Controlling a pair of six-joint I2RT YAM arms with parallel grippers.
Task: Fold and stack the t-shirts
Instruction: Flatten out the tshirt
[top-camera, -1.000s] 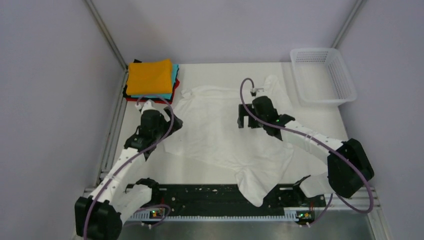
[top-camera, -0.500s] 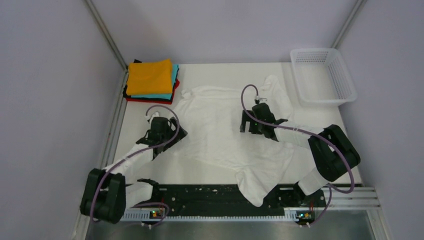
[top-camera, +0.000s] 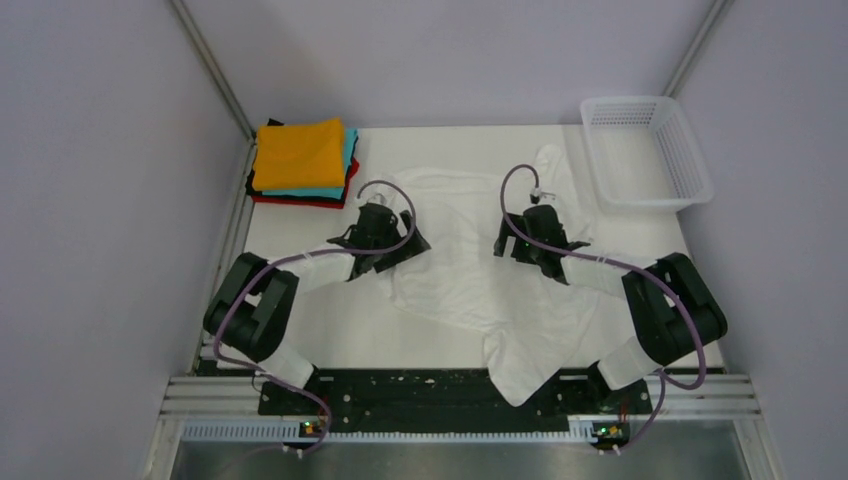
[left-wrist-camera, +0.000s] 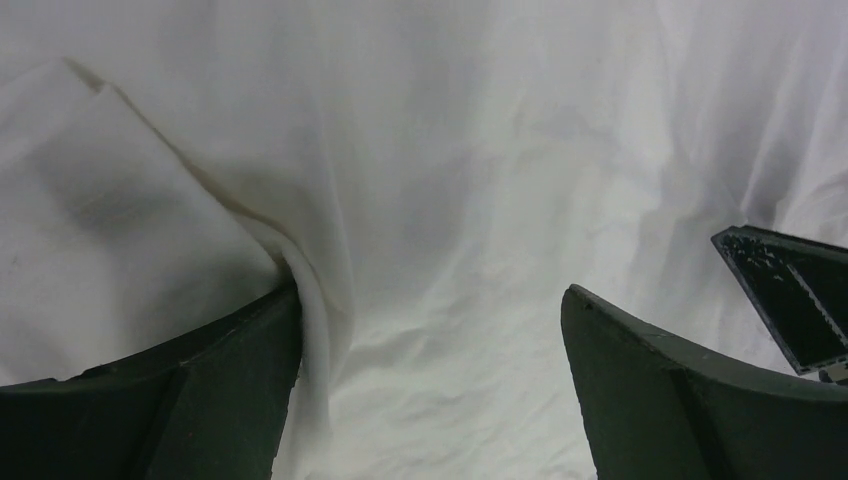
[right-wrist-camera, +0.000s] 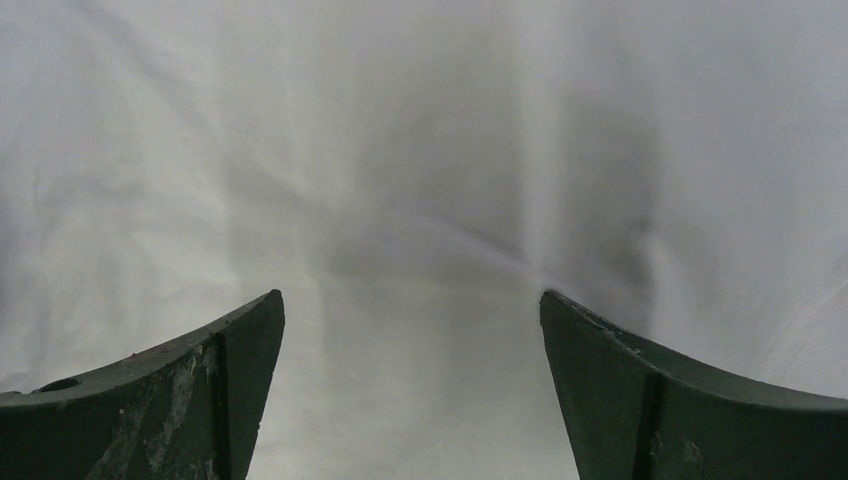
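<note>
A large wrinkled white t-shirt (top-camera: 460, 285) lies spread across the middle of the table, one end hanging over the near rail. My left gripper (top-camera: 410, 243) is low over the shirt's left side, open, with a ridge of white cloth (left-wrist-camera: 300, 290) bunched against its left finger (left-wrist-camera: 200, 390). My right gripper (top-camera: 508, 245) is open over the shirt's upper right part, and only creased white fabric (right-wrist-camera: 420, 200) shows between its fingers. Folded t-shirts, orange on top of teal, red and black, sit in a stack (top-camera: 300, 155) at the back left.
A white mesh basket (top-camera: 690, 160) stands at the back right corner. Grey walls close in both sides and the back. A black rail (top-camera: 400, 385) runs along the near edge under the arm bases. The right gripper's finger (left-wrist-camera: 790, 300) shows in the left wrist view.
My left gripper has swept right from the table's left part onto the shirt, pushing its left edge inward. My right gripper has shifted slightly right. Both stay open.
</note>
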